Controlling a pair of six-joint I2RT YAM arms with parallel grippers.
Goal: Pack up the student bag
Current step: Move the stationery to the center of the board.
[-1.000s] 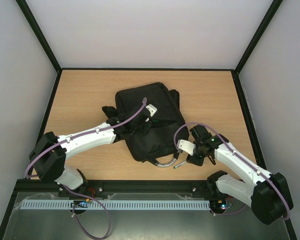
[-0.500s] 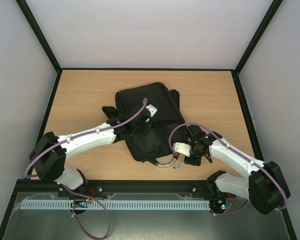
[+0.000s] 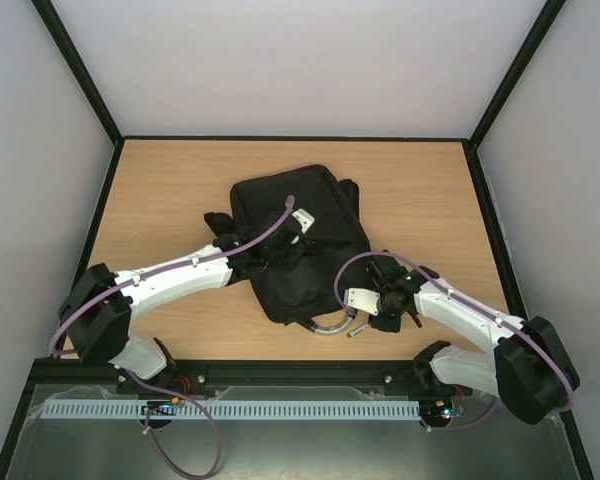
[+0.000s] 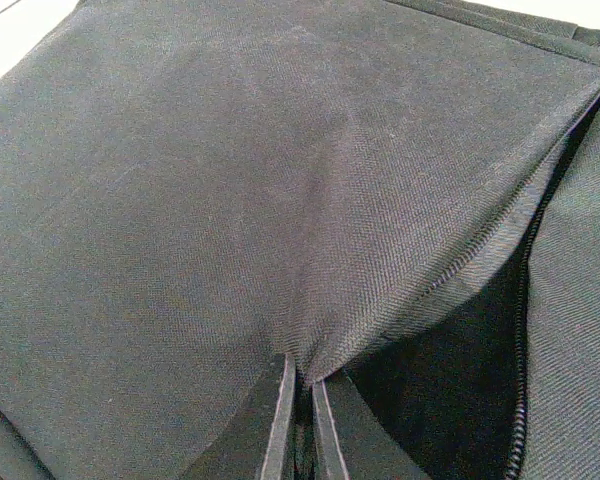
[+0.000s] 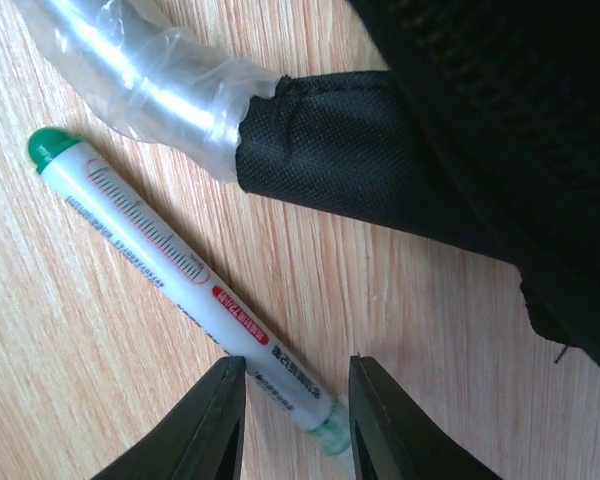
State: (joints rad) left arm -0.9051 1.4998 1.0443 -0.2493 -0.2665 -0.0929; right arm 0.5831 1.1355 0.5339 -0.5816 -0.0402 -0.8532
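Close to the near edge of the desk (image 3: 170, 180), a little right of its middle, the right gripper (image 5: 296, 385) hangs low over the wood. Its two fingers (image 5: 218, 420) stand apart, and one end of a white pen (image 5: 170, 262) lies in the gap between them. Neither finger can be seen pressing on it. The pen lies flat on the desk, and its green cap (image 5: 48, 146) points away from the fingers. Just beside the pen curves the grey loop handle (image 5: 145, 65), wrapped in clear plastic, and its end runs into a black fabric sleeve (image 5: 330, 150).

Farther in, the student bag (image 3: 280, 200) lies flat around the middle of the desk. Its handle end is turned toward the near edge and its straps (image 3: 218, 220) spill out on the left side.

The left arm reaches diagonally from the near left corner onto the bag. The left gripper (image 4: 302, 415) is pinched tight on a fold of the bag's black top flap and holds it up in a ridge. To the right of the fold the zip (image 4: 525, 320) runs along a dark gap under the raised fabric.

Beyond the bag, bare wood runs to the far edge.
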